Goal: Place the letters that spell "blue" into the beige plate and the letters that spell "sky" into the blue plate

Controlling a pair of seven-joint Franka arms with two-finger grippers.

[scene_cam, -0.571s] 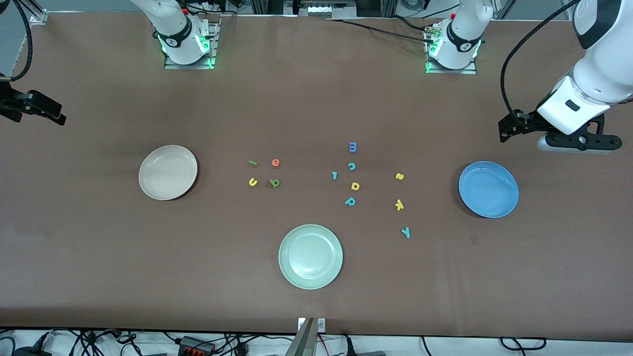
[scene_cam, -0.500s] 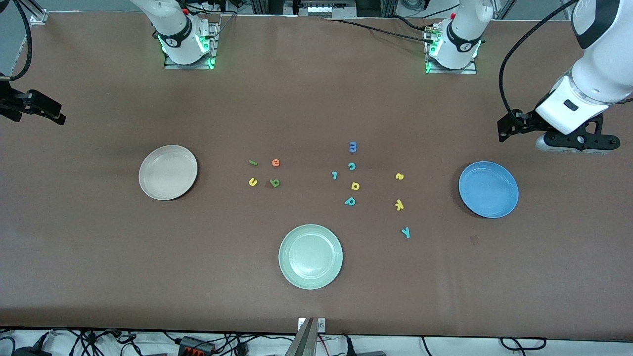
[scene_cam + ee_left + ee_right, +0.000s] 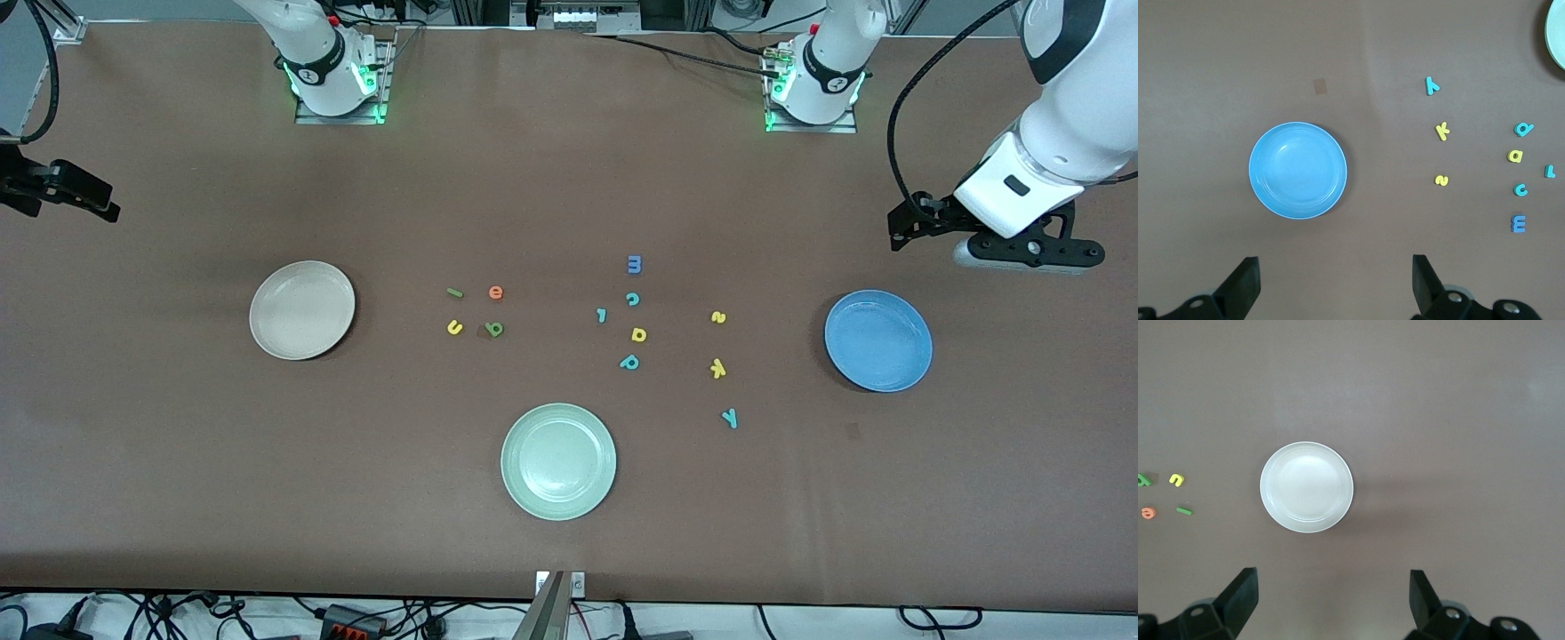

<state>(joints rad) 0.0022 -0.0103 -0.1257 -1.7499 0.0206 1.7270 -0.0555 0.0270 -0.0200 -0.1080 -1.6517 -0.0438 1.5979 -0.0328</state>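
On the brown table point(image 3: 569, 178), foam letters read "e" point(image 3: 496, 292), "u" point(image 3: 454, 328), "k" point(image 3: 717, 368), "y" point(image 3: 730, 418); left gripper point(image 3: 1335, 283) and right gripper point(image 3: 1331, 600) hang released, empty, over bare tabletop

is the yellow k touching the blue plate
Apart. The front view shows bare table between the yellow k and the blue plate.

A brown table point(image 3: 569, 178) carries three plates point(image 3: 558, 461) and scattered foam letters point(image 3: 633, 335).

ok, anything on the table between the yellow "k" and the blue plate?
Nothing: in the front view, only bare brown table lies between the yellow "k" and the blue plate. The left wrist view shows the same gap.
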